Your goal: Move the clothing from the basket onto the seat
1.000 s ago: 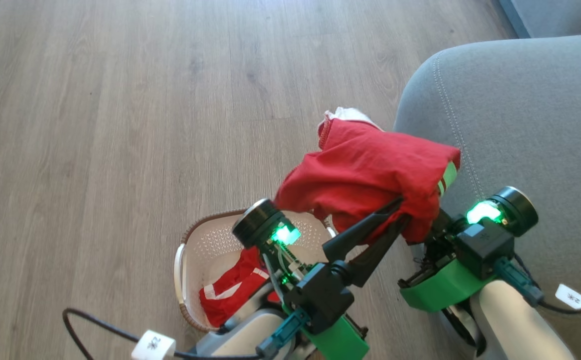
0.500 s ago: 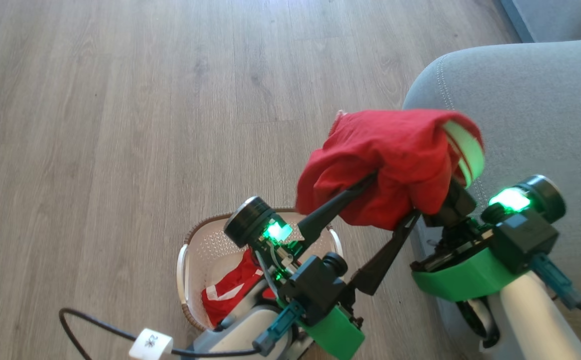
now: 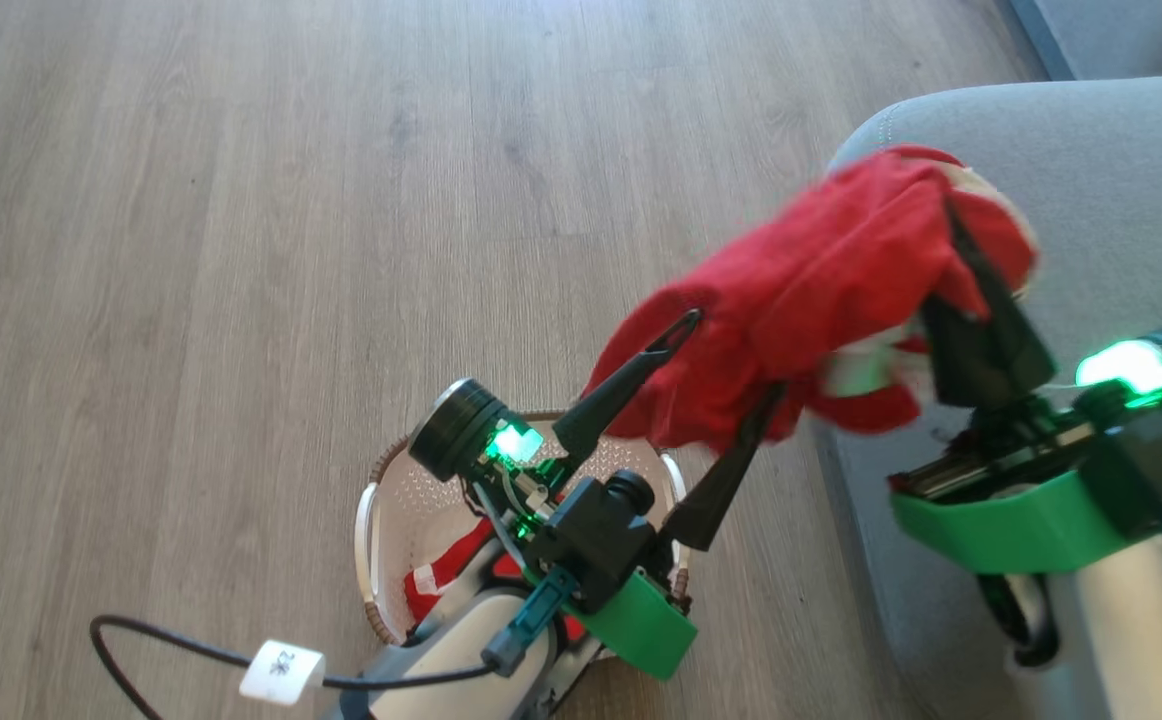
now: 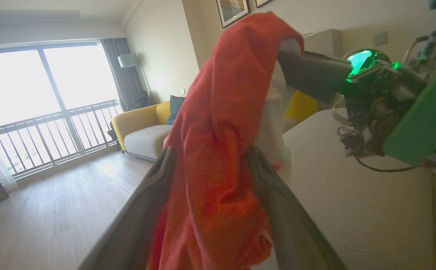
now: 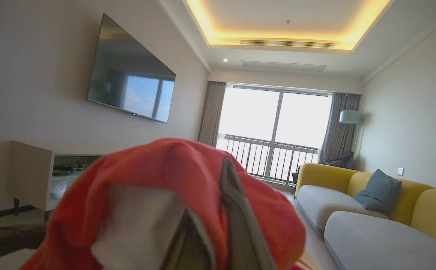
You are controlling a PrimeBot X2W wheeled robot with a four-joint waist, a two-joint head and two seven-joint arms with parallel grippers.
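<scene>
A red garment (image 3: 821, 290) of the clothing hangs in the air over the near corner of the grey seat (image 3: 1121, 200). My right gripper (image 3: 953, 235) is shut on its upper end, and the cloth wraps over the shut fingers (image 5: 236, 210). My left gripper (image 3: 724, 362) is open, its two fingers spread to either side of the garment's lower end (image 4: 218, 150), which hangs loose between them. Below the left arm stands the cream basket (image 3: 381, 500) on the floor. A second red piece with white stripes (image 3: 431, 580) lies inside it, partly hidden by the arm.
Wood floor (image 3: 241, 250) stretches to the left and ahead. A black cable with a white tag (image 3: 281, 670) loops in the air beside my left arm. The left wrist view shows a yellow sofa (image 4: 139, 127) by the balcony window.
My left gripper has opened off the red garment. The right gripper has lifted the garment up and to the right, further over the seat's corner.
</scene>
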